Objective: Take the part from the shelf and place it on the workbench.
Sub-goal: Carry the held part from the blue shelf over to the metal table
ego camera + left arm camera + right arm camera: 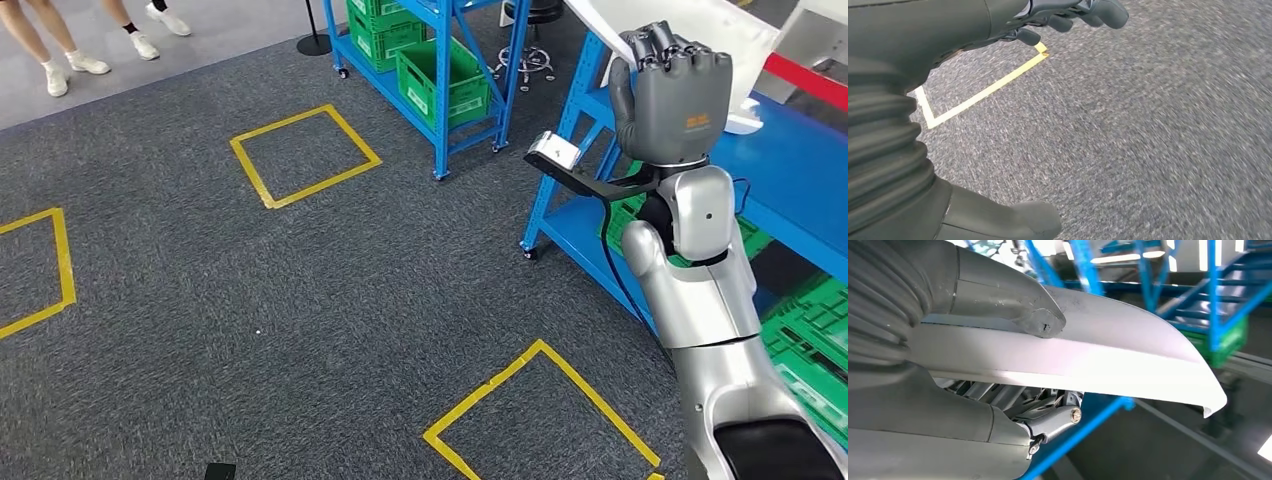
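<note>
Where the head view began at its left edge, two people's legs (pixel 60 45) stood cut off at the top, beside yellow tape squares (pixel 303 155) on the grey carpet (pixel 200 300). Further right stood a blue shelf (pixel 440 60) carrying green bins (pixel 440 80), its upper levels out of frame. At the right, the right hand (pixel 672 95) was raised with its fingers (pixel 660 45) curled around the white part (pixel 690 25), most of which ran off the top of the picture; behind it lay a blue desk (pixel 800 170), only partly seen. In the right wrist view the thumb pressed on the part's curved white surface while the fingers beneath were largely hidden. The left hand (pixel 1068 12) hung over carpet, blurred, its fingers spread apart and holding nothing.
</note>
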